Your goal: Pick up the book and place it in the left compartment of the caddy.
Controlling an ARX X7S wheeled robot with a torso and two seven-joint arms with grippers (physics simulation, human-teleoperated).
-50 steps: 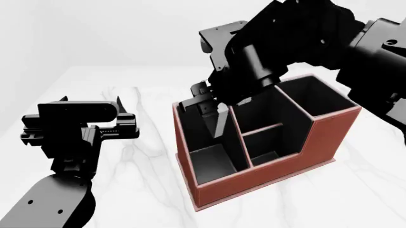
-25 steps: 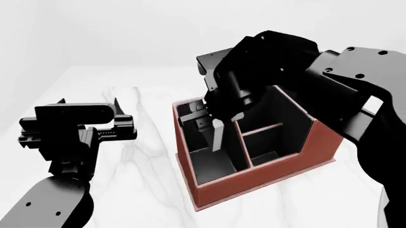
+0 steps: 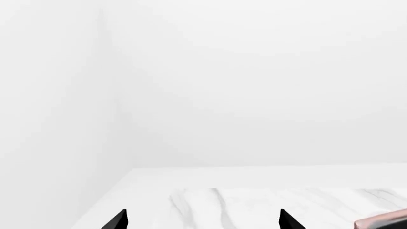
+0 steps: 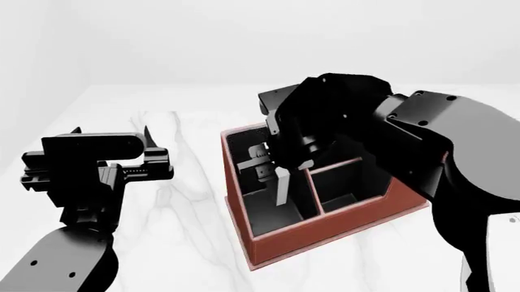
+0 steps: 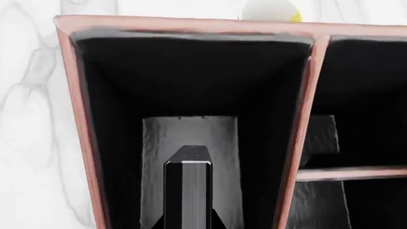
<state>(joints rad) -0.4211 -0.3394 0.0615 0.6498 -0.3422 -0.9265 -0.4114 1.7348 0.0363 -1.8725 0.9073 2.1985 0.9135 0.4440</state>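
The right end effector (image 4: 272, 173) is grasping the book (image 4: 281, 187) upright inside the left compartment (image 4: 272, 210) of the caddy (image 4: 325, 234). It seems not resting on the bottom yet. Releasing is remaining. The left end effector (image 4: 154, 161) is waiting released over the counter (image 4: 187, 243).

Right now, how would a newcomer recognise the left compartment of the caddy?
Find the reddish-brown caddy on the white marble table. The left compartment is its long black-lined slot nearest the idle left gripper. Unlike the neighbouring slot, no crossbar divides it.
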